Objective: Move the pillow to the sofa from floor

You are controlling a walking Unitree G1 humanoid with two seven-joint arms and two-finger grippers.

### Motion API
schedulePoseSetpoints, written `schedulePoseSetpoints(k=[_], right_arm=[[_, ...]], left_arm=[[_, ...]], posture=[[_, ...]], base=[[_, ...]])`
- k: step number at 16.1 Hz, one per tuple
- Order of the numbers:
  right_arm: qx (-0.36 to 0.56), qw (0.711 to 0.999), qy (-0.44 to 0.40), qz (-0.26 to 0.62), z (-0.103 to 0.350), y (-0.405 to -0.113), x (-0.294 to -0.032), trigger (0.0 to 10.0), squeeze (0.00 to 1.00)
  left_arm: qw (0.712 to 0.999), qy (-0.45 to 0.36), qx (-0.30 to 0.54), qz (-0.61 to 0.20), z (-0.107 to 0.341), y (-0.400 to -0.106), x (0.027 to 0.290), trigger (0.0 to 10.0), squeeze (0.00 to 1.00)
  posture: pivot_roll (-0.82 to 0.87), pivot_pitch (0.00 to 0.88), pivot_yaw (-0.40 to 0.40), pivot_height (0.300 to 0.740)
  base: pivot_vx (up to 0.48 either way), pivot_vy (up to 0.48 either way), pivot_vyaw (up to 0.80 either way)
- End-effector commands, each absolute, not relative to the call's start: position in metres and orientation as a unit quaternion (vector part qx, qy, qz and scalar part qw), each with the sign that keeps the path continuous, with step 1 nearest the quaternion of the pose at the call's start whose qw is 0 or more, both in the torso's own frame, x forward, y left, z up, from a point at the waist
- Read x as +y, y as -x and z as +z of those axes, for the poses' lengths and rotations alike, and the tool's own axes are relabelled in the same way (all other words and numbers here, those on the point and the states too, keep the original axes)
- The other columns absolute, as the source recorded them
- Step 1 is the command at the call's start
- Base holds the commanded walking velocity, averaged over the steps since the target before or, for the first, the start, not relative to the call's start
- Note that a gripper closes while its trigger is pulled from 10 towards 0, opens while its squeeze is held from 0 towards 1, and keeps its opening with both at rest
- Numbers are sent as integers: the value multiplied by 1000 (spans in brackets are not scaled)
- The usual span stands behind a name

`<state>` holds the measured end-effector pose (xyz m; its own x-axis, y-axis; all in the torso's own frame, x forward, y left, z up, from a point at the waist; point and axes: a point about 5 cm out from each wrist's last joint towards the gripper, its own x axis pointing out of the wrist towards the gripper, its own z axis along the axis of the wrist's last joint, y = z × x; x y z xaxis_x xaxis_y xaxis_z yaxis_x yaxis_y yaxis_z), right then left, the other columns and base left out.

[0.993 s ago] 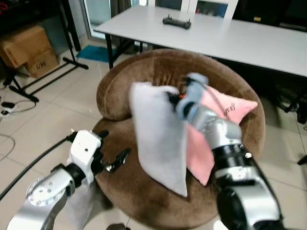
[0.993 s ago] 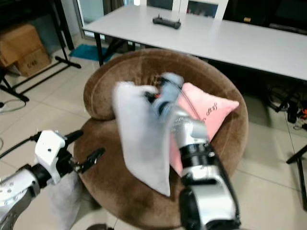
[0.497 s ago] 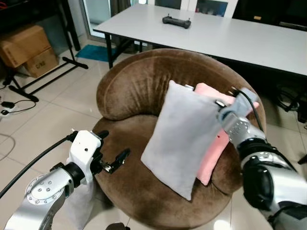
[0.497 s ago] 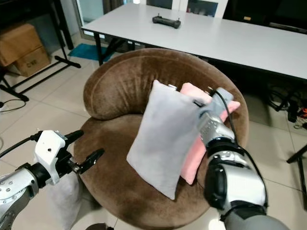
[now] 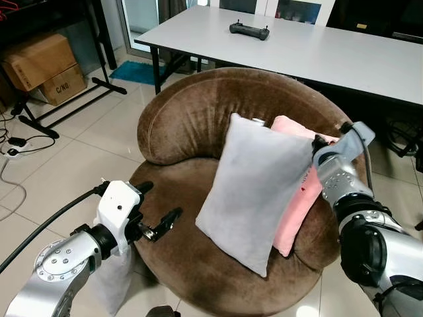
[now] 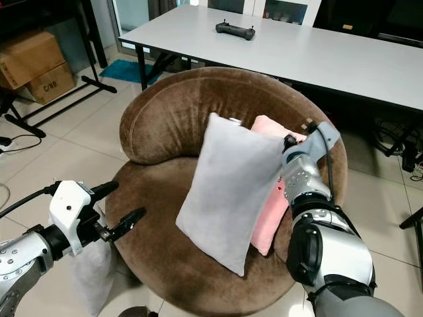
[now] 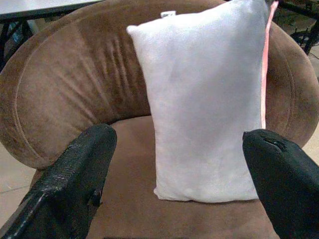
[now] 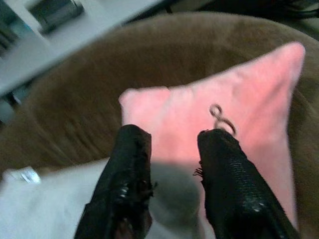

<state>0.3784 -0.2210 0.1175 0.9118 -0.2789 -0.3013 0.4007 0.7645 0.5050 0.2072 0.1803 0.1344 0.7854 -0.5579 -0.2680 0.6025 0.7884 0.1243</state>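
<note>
Pillow (image 5: pixel 254 188) upright on sofa (image 5: pixel 192 112); right hand (image 8: pixel 172 186) straddling its corner.

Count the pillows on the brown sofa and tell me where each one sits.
2. The grey pillow leans upright in front on the sofa; the pink pillow stands behind it, largely covered. Others could be hidden behind them.

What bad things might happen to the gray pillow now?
1. The gray pillow stands tilted against the pink pillow, so it might flop forward on the brown sofa when the right gripper, at its top corner, lets go.
2. If that gripper pulls away while pinching fabric, it may drag the pillow off the seat.
</note>
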Motion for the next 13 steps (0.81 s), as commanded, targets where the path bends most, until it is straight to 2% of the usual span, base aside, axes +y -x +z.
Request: schedulePoseSetpoints(k=[1, 3, 4, 6, 7, 9, 10, 13], right_arm=[[59, 932, -313, -173, 134, -383, -225, 10000, 1000], [11, 933, -330, -144, 149, -385, -225, 10000, 1000], [-20, 940, -320, -116, 163, -383, -224, 10000, 0], [-100, 969, -224, -40, 187, -368, -209, 10000, 0], [-108, 977, -181, -18, 189, -357, -200, 10000, 0], [-56, 993, -104, 26, 176, -335, -179, 10000, 0], [-32, 992, -98, 66, 167, -315, -164, 10000, 0], [13, 991, -89, 94, 146, -281, -148, 10000, 0]], left_arm=[[940, -106, 99, -308, 138, -210, 180, 10000, 0], [944, -106, 90, -300, 140, -211, 179, 10000, 0], [946, -108, 86, -293, 141, -211, 179, 10000, 0], [962, -100, 53, -248, 146, -217, 175, 10000, 0], [972, -100, 31, -209, 149, -221, 174, 10000, 0], [982, -99, 14, -159, 150, -224, 168, 10000, 0], [985, -97, 11, -145, 149, -222, 162, 10000, 0], [987, -108, 10, -120, 149, -218, 165, 10000, 0]], posture=[[116, 0, -17, 740], [113, 0, -16, 740], [108, 0, -16, 740], [99, 0, -17, 740], [93, 0, -21, 740], [81, 0, -24, 740], [78, 0, -27, 740], [74, 0, -32, 740]], base=[[0, 0, 0], [0, 0, 0], [0, 0, 0], [0, 0, 0], [0, 0, 0], [0, 0, 0], [0, 0, 0], [0, 0, 0]])
